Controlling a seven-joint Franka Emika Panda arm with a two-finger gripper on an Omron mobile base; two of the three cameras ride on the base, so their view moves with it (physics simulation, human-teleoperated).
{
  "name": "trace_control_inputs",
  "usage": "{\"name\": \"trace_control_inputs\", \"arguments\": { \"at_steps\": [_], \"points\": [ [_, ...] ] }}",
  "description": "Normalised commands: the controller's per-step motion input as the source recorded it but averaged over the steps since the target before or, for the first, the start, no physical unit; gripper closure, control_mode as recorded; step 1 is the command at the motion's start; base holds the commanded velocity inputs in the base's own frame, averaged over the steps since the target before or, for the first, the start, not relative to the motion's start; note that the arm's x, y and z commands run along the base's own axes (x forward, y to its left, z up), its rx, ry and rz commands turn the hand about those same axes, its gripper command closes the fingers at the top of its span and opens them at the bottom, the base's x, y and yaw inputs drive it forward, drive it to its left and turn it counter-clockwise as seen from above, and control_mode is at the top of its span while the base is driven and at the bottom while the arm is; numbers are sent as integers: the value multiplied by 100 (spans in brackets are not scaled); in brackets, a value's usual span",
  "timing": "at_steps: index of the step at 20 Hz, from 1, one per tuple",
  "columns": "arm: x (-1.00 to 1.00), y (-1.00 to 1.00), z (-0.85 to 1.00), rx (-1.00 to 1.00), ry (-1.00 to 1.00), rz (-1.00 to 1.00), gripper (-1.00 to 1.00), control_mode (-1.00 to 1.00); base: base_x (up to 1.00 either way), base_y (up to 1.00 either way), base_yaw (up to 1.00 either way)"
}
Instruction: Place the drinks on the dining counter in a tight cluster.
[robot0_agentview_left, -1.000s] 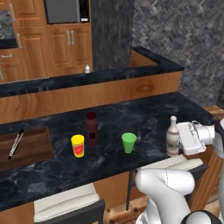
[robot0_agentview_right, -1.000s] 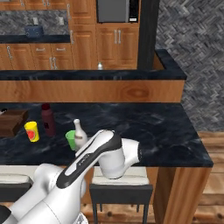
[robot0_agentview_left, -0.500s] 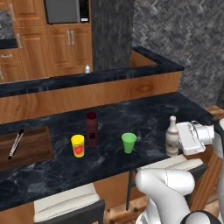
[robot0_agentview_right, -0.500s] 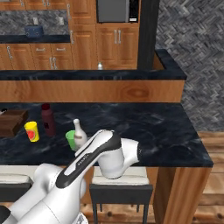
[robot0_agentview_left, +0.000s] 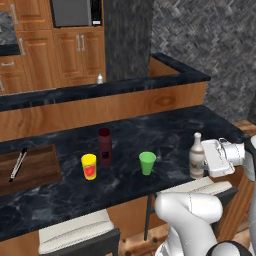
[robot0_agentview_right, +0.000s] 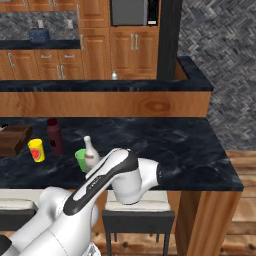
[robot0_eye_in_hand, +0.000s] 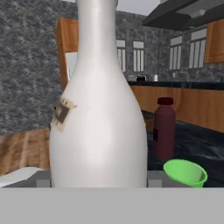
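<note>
1. The dining counter (robot0_agentview_left: 165, 130), a black white-veined marble top, ran across the foreground, with stool seats (robot0_agentview_left: 75, 230) tucked below its near edge and a wood-panelled riser (robot0_agentview_left: 125, 107) along its far edge. Wooden cabinets (robot0_agentview_left: 75, 50) and a microwave (robot0_agentview_left: 75, 12) stood beyond.
2. The white arm reached low along the near edge to the counter's right part; the gripper (robot0_agentview_left: 207, 159) lay level, its jaws partly closed on the tan bottle (robot0_agentview_left: 197, 156), fingertips hidden behind it.
3. The tan bottle stood upright near the front edge, slim with a white neck; in the hand view (robot0_eye_in_hand: 98, 109) it loomed close, pale, with a small label on its shoulder.
4. A green cup (robot0_agentview_left: 147, 163) stood left of it, apart. Farther left, the dark maroon bottle (robot0_agentview_left: 105, 147) stood upright just beside a yellow cup (robot0_agentview_left: 89, 166).
5. A wooden board (robot0_agentview_left: 30, 167) carrying a knife (robot0_agentview_left: 18, 164) lay at far left.
6. A small clear bottle (robot0_agentview_left: 100, 78) stood on the ledge above the riser.
</note>
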Motion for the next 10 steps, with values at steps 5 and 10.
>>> {"name": "trace_control_inputs", "arguments": {
  "at_steps": [5, 10],
  "points": [
    [56, 1, 2, 0, 1, 3, 100, -100, 0, 0, 0],
    [68, -3, 1, 1, 10, 19, 100, -100, 0, 0, 0]
  ]
}}
